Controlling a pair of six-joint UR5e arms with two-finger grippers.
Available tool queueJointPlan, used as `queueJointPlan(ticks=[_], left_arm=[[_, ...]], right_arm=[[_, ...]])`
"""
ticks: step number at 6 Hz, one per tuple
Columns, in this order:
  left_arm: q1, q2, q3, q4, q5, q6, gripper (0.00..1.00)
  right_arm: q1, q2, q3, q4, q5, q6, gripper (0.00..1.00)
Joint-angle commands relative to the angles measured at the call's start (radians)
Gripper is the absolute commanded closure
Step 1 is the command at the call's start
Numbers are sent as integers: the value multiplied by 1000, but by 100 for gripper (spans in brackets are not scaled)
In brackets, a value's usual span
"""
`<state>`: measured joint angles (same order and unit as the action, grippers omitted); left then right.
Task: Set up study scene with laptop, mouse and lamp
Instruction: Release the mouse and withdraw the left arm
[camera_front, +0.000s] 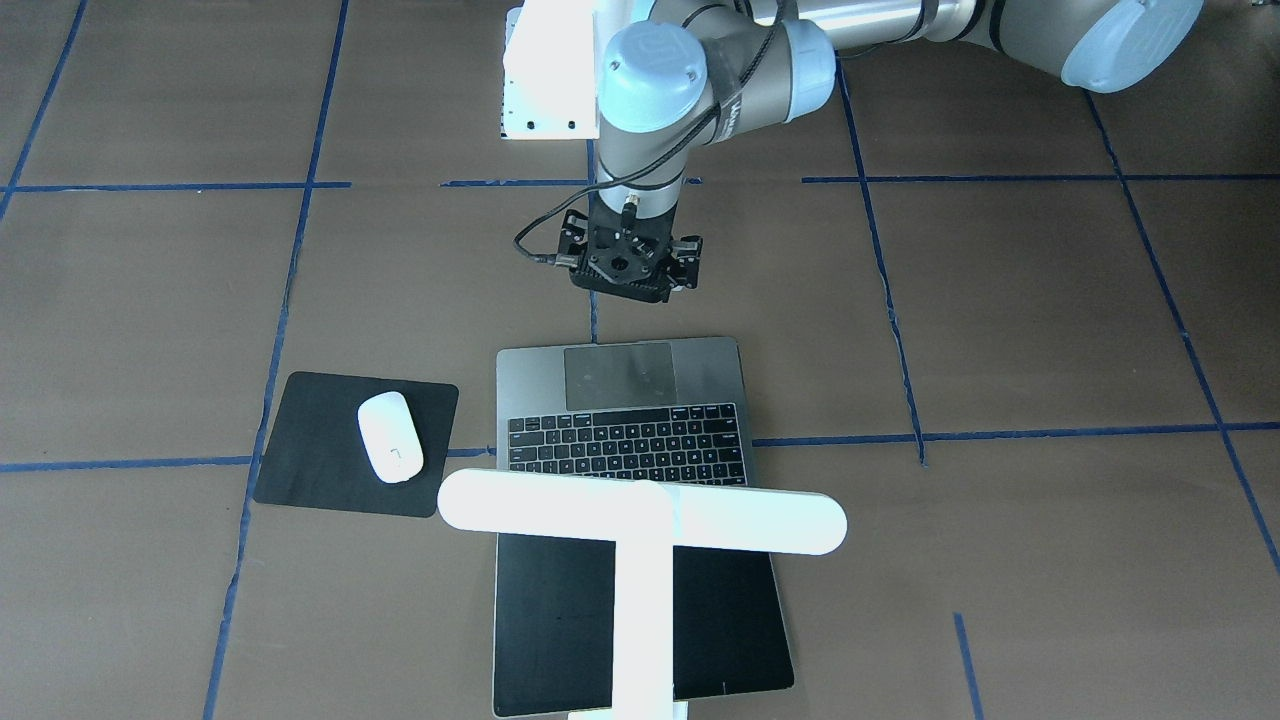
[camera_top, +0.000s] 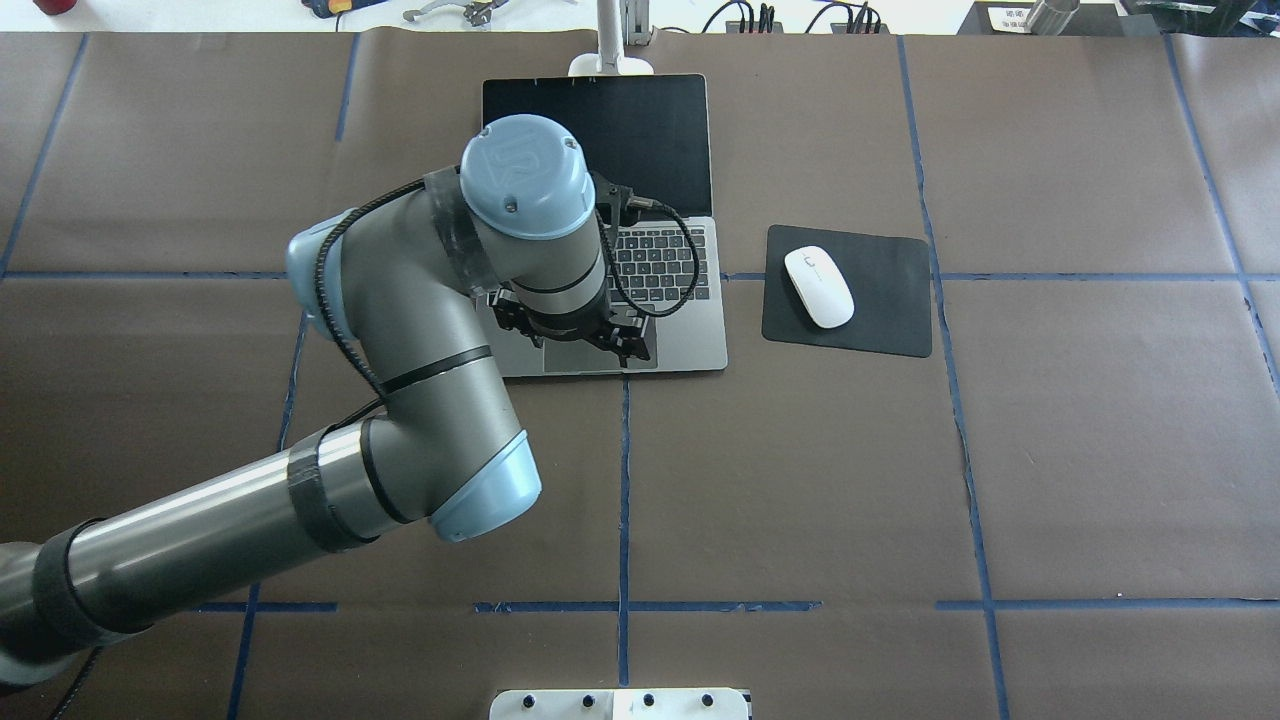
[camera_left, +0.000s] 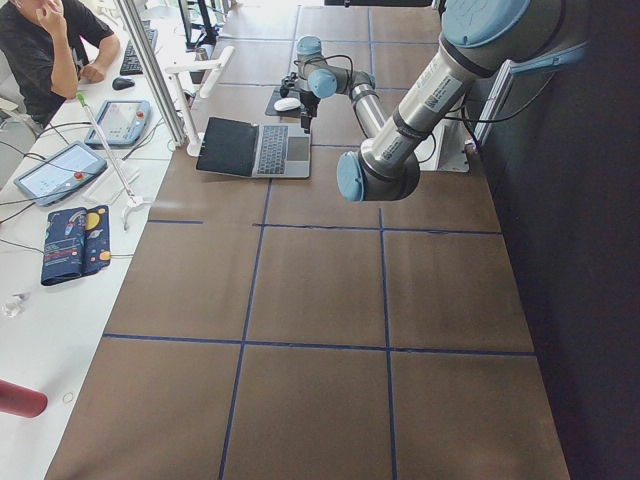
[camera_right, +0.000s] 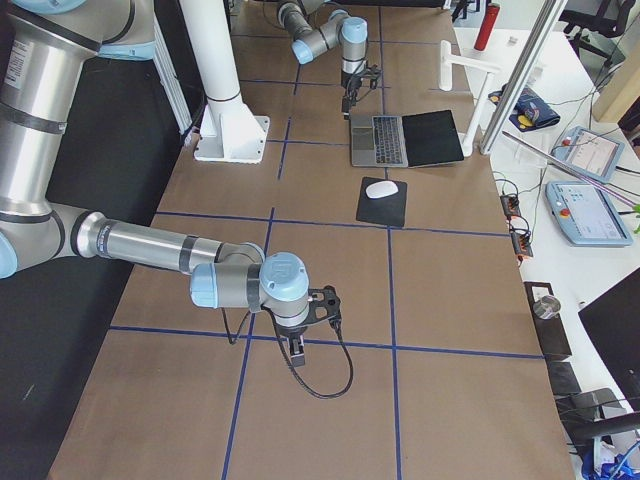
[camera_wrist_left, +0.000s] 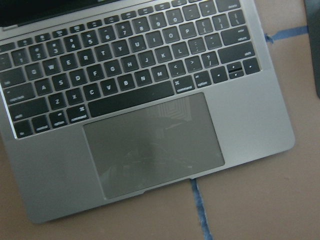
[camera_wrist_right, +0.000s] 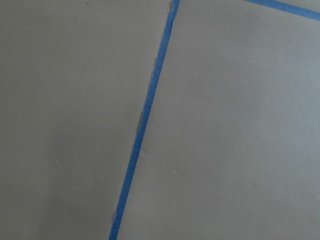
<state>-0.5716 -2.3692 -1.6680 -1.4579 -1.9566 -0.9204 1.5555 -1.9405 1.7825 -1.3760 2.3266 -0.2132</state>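
The laptop lies open on the table, its black screen folded far back; it also shows in the overhead view and the left wrist view. The white mouse rests on a black square mat. The white lamp stands behind the laptop, its bar head over the hinge. My left gripper hovers over the trackpad edge; its fingers are open. My right gripper hangs over bare table far from the laptop; I cannot tell its state.
A white bolted base plate sits at the robot's side of the table. Blue tape lines cross the brown table cover. A side bench with tablets and a seated person lies beyond the lamp.
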Motion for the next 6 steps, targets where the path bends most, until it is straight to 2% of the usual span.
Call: queueJointPlan(ticks=[1,3,4,6], left_arm=[[-23,164,-196,25,-2,85,0],[-107,385,-374,21,-5,318,0],[-198,507,-424,15,-66,436,0],[-531,728,-414,7,-293,815,0]], right_arm=[[0,0,0,0,-1,-2,0],[0,0,0,0,-3,-2,0],[0,0,0,0,-3,-2,0],[0,0,-5,0,-3,-2,0]])
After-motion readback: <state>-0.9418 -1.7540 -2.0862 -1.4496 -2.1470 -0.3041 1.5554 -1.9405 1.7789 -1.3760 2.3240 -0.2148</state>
